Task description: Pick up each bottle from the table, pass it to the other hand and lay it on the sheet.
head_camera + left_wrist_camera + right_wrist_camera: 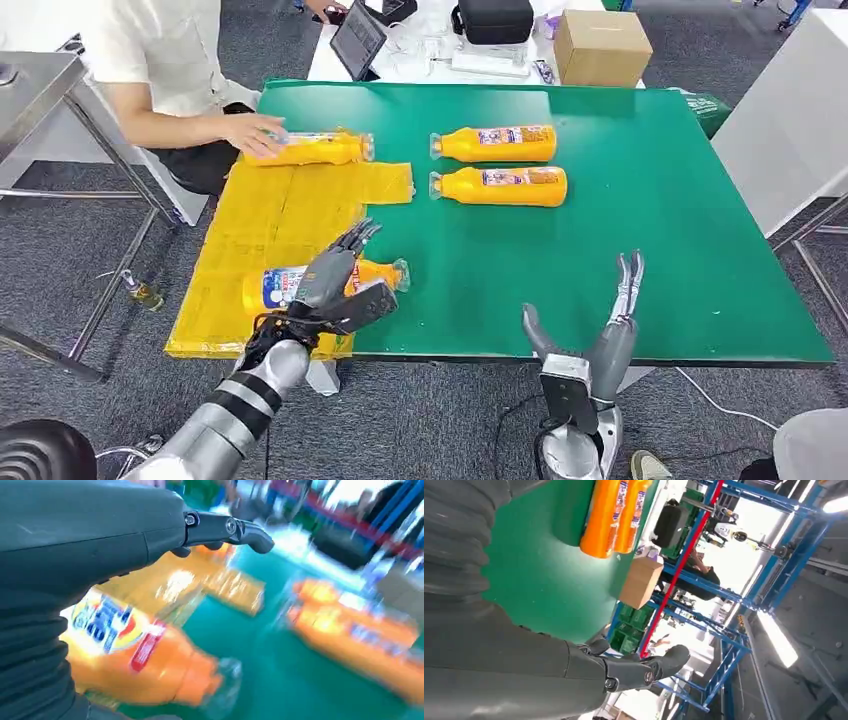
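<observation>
The near bottle [290,285] lies on its side at the front of the yellow sheet [270,225], cap end poking over the sheet's edge onto the green counter [640,220]. My left hand [335,285] is over it, fingers [355,238] spread; from the head view I cannot tell whether any of them touch it, and the wrist view is blurred.

My worry is a round bottle on its side: if I brush it it could roll toward the front edge, which is near.

My right hand [600,335] hovers at the counter's front edge, fingers apart, holding nothing. Two more bottles [497,165] lie side by side, just apart, mid-counter. Reaching them means crossing open green, and clipping one would likely knock it into the other.

A person's hand [252,133] rests on a bottle at the sheet's far end; I'd judge a collision likely if I swing left there.
</observation>
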Controlling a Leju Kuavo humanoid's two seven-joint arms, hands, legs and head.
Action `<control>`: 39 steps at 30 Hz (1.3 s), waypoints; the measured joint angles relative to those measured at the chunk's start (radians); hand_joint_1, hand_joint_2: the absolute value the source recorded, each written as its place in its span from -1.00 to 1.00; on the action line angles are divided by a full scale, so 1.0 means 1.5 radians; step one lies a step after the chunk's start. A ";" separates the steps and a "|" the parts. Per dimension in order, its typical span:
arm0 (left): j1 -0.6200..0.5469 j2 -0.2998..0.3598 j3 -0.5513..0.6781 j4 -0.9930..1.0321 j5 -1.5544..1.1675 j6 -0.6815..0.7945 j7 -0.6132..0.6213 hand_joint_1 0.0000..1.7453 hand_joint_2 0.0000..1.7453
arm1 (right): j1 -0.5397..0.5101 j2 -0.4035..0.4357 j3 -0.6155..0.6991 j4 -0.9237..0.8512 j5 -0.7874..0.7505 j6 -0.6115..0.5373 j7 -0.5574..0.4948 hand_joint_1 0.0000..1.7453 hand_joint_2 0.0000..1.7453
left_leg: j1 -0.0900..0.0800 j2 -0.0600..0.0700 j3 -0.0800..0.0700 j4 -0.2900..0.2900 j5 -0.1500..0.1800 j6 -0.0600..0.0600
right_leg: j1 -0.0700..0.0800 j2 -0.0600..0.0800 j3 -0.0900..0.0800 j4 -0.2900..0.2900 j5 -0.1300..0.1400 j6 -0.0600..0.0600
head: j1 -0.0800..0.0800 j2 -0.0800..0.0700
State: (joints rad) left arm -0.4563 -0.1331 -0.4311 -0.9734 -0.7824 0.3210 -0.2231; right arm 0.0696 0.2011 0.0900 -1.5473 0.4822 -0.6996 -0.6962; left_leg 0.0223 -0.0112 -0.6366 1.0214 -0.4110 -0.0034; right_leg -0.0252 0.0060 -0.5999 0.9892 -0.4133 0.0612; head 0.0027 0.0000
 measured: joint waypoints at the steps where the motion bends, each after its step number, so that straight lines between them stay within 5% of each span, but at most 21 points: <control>1: 0.005 0.000 -0.004 -0.014 -0.003 0.021 -0.003 -1.00 1.00 | 0.000 0.000 0.000 0.000 0.001 0.000 0.000 -1.00 1.00 | 0.000 0.000 0.000 0.000 0.000 0.000 | 0.000 0.000 0.000 0.000 0.000 0.000 | 0.000 0.000; 6: 0.044 -0.001 -0.024 -0.087 -0.004 0.163 -0.055 -1.00 1.00 | -0.003 -0.003 0.000 0.017 0.059 0.000 0.000 -1.00 1.00 | 0.000 0.000 0.000 0.000 0.000 0.000 | 0.000 0.000 0.000 0.000 0.000 0.000 | 0.000 0.000; 9: 0.084 -0.007 -0.038 -0.142 0.058 0.205 -0.115 -1.00 1.00 | -0.009 -0.013 -0.014 0.067 0.218 0.000 0.000 -1.00 1.00 | 0.000 0.000 0.000 0.000 0.000 0.000 | 0.000 0.000 0.000 0.000 0.000 0.000 | 0.000 0.000; 16: 0.153 -0.023 -0.083 -0.210 0.259 0.158 -0.182 -1.00 1.00 | -0.034 -0.064 -0.123 0.143 0.470 -0.001 0.051 -1.00 1.00 | -0.001 -0.002 -0.001 0.000 -0.001 0.001 | -0.001 0.000 -0.001 0.000 0.000 0.000 | 0.000 0.000; 23: 0.168 -0.023 -0.104 -0.219 0.293 0.143 -0.195 -1.00 1.00 | -0.067 -0.139 -0.131 0.199 0.513 -0.001 0.120 -1.00 1.00 | -0.001 -0.002 -0.001 0.000 0.000 0.001 | -0.001 0.000 -0.001 0.000 0.000 0.001 | 0.000 0.000; 39: 0.171 -0.028 -0.115 -0.229 0.309 0.125 -0.197 -1.00 1.00 | -0.114 -0.191 -0.085 0.244 0.529 -0.001 0.169 -1.00 1.00 | -0.001 -0.002 -0.001 0.000 0.000 0.001 | -0.001 0.000 -0.001 0.000 0.000 0.001 | 0.000 0.000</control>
State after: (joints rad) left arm -0.1992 -0.1751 -0.6039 -1.3169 -0.3193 0.5081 -0.5184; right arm -0.1009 -0.0847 -0.0370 -1.1818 1.2764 -0.7015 -0.4433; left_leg 0.0212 -0.0140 -0.6387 1.0216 -0.4115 -0.0023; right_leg -0.0266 0.0056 -0.6011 0.9888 -0.4132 0.0622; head 0.0023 0.0000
